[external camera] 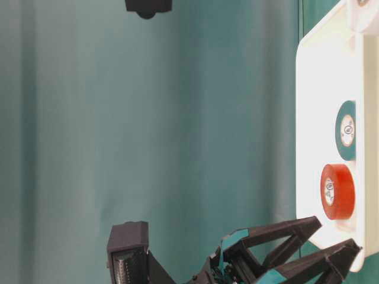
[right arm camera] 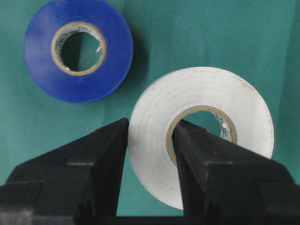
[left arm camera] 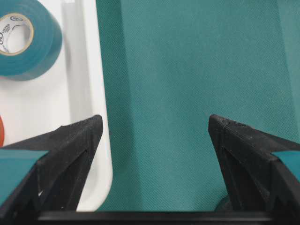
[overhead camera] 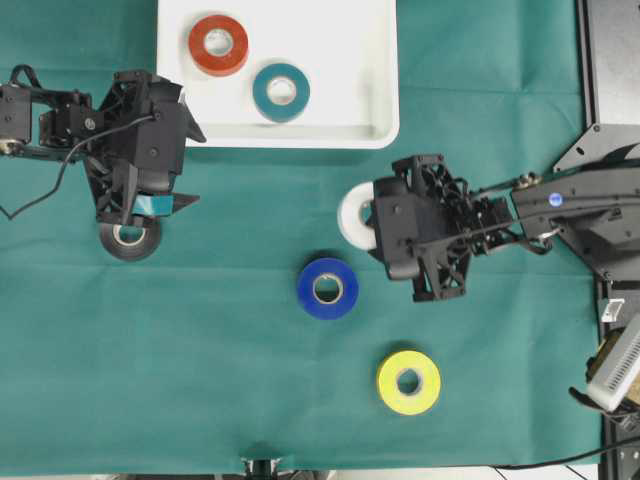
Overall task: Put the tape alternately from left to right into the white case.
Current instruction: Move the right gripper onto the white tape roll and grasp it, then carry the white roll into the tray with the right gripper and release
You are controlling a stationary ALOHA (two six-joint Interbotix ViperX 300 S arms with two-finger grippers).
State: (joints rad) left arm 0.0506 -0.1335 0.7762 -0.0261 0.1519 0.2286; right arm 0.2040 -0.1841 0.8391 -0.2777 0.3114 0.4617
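**White roll pinched, black roll waiting**

Closest to the lens, the right gripper (right arm camera: 149, 140) has its jaws pressed onto the wall of the white roll (right arm camera: 206, 93), one finger outside the ring and one in the core. I take that for a grip chosen so the roll can be lifted by its wall.

Going left to right: the left gripper (overhead camera: 150, 205) stands spread wide and empty, with the black roll (overhead camera: 130, 240) just beneath its tips. Ahead of it lies the white case (overhead camera: 380, 125), already holding the red-orange roll (overhead camera: 218, 45) and the teal roll (overhead camera: 281, 91). Further right, the blue roll (overhead camera: 327, 288) lies just beside the right gripper, the yellow roll (overhead camera: 408, 382) well below it.

Both arms seem staged for alternate turns.
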